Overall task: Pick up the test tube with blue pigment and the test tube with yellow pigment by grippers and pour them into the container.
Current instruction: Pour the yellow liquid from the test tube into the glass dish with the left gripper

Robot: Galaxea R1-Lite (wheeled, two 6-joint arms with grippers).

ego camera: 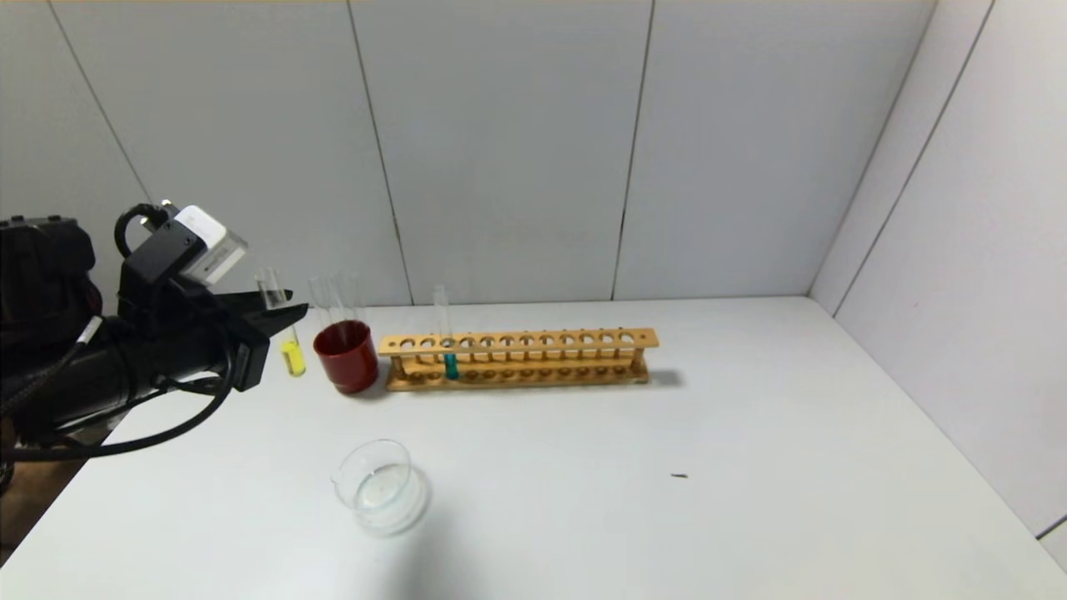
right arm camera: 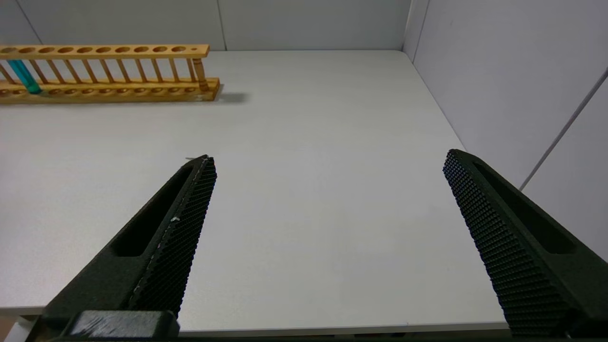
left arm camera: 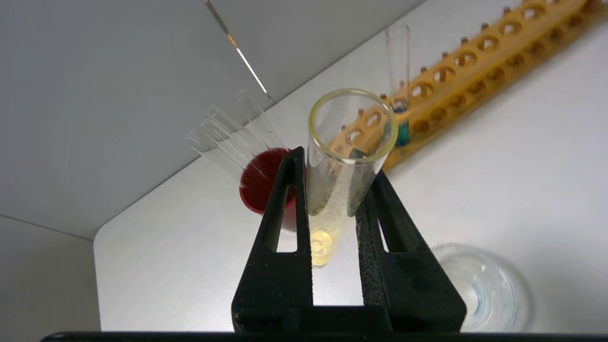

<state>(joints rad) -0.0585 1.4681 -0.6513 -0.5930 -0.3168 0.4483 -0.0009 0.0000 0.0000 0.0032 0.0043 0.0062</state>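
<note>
— At nine o'clock on the white worktop (ego camera: 750,467), what is the left gripper (ego camera: 283,312) doing?

— Its black jaws are pinched on the slim clear glass test tube with yellow pigment (ego camera: 288,333). The tube hangs nearly upright above the worktop, open mouth up, yellow liquid pooled in its rounded bottom. In the left wrist view the left gripper (left arm camera: 332,180) clamps the tube (left arm camera: 339,161) on both sides below the rim.

— And the one with teal-blue liquid?

— The slim clear glass test tube with blue pigment (ego camera: 448,346) stands upright in the long light wooden rack (ego camera: 542,358), in a hole near the rack's nine o'clock end. The rack lies across the twelve o'clock side of the worktop.

— What sits between the held tube and the rack?

— A dark red opaque cup (ego camera: 346,354), just beside the rack's end, with a few colourless clear tubes (ego camera: 333,300) leaning in it. The yellow tube is just at the cup's nine o'clock side.

— Where is the low clear glass dish with a pouring lip?

— That container (ego camera: 379,487) rests on the worktop at six o'clock from the red cup, well apart from it.

— And the right gripper (right arm camera: 327,199)?

— It shows only in its own wrist view, jaws spread wide with bare worktop between them, the rack (right arm camera: 109,71) and the blue tube (right arm camera: 26,76) far off.
</note>
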